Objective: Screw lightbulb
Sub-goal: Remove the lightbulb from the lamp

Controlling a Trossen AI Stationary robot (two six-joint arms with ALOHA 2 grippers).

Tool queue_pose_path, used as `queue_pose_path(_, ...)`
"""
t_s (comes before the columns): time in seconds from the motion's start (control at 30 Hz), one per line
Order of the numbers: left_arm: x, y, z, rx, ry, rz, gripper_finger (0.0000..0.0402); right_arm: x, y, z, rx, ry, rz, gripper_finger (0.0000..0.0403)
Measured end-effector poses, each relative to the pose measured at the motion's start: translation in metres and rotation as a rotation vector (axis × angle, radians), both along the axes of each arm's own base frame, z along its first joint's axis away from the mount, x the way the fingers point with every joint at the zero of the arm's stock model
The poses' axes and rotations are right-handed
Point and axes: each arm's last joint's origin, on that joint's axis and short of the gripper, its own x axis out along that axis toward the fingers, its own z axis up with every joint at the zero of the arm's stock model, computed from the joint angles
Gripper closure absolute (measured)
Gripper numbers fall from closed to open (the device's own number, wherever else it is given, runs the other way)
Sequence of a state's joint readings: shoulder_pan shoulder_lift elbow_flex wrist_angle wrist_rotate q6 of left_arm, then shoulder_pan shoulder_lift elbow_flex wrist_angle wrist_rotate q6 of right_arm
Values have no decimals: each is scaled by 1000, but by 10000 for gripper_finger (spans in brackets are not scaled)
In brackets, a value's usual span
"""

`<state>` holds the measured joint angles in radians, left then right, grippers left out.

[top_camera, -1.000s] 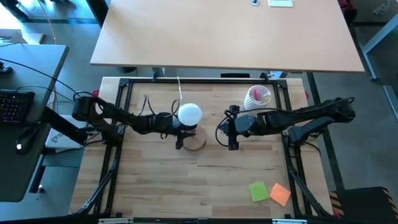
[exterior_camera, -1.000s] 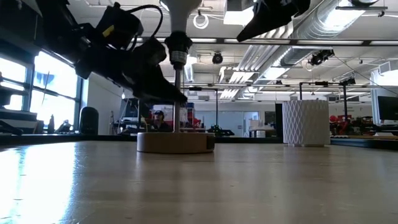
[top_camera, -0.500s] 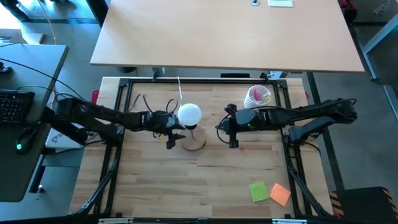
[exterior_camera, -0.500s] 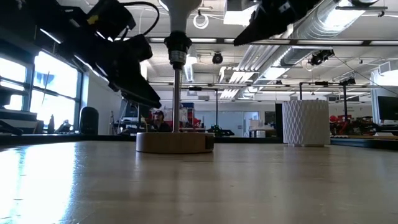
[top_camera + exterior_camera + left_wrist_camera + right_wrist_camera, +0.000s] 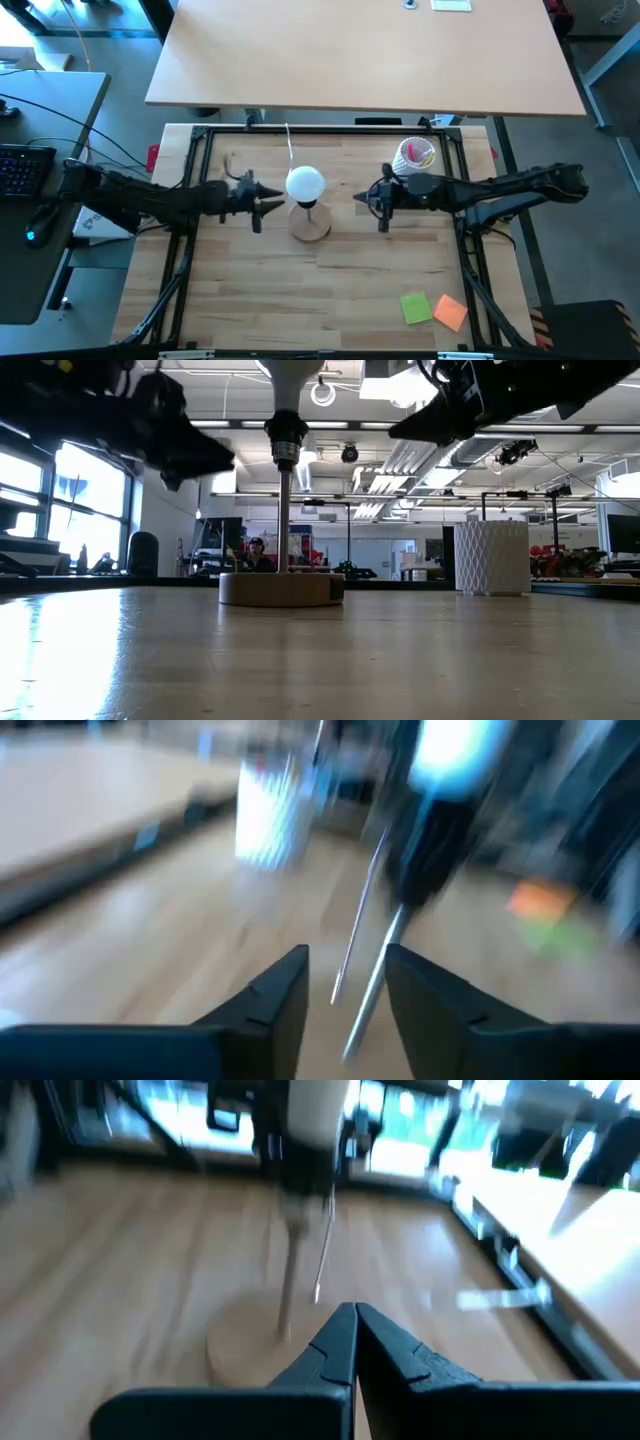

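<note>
Across your pale wooden tabletop, the matte white round lightbulb sits mid-frame atop the round wooden lamp base, apparently seated. Your left gripper, fingers parted and empty, sits left of it; your right gripper, pinched shut on nothing, flanks it opposite.

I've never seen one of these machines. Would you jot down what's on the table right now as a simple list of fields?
Lightbulb: white lightbulb sits atop the lamp's black socket, nothing gripping it
Lamp base: round wooden lamp base, near the table's middle
Left gripper: left gripper beside the lamp, clear of the bulb, jaws apart and empty
Right gripper: right gripper on the lamp's other side, jaws shut, empty
Cup: white cup with pink items, behind the right arm
Notes: green and orange sticky notes near the table's front edge
</note>
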<state>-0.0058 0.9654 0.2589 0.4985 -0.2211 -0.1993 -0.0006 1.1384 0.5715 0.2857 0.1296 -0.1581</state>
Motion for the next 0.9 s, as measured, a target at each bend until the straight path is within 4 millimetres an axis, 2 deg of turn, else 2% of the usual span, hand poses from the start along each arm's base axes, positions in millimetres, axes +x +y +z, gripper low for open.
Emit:
queue_pose_path(0.1,-4,-5,7,-4,-193,-26,306,-1,-5,-2,11,-166,60,402)
queue_pose_path(0.3,0,-16,30,179,-271,47,392,5,-14,9,45,-478,236,402)
queue_pose_path(0.4,4,-15,48,265,-285,157,392,14,-16,14,51,-541,281,402)
queue_pose_path(0.53,7,-9,64,353,-299,236,399,37,-18,22,48,-537,310,402)
queue_pose_path(0.63,8,-7,71,389,-358,183,400,50,-21,28,42,-547,308,402)
queue_pose_path(0.77,8,-5,75,395,-417,98,401,55,-26,34,35,-559,291,402)
queue_pose_path(0.9,10,0,74,364,-429,105,401,59,-27,36,39,-555,295,402)
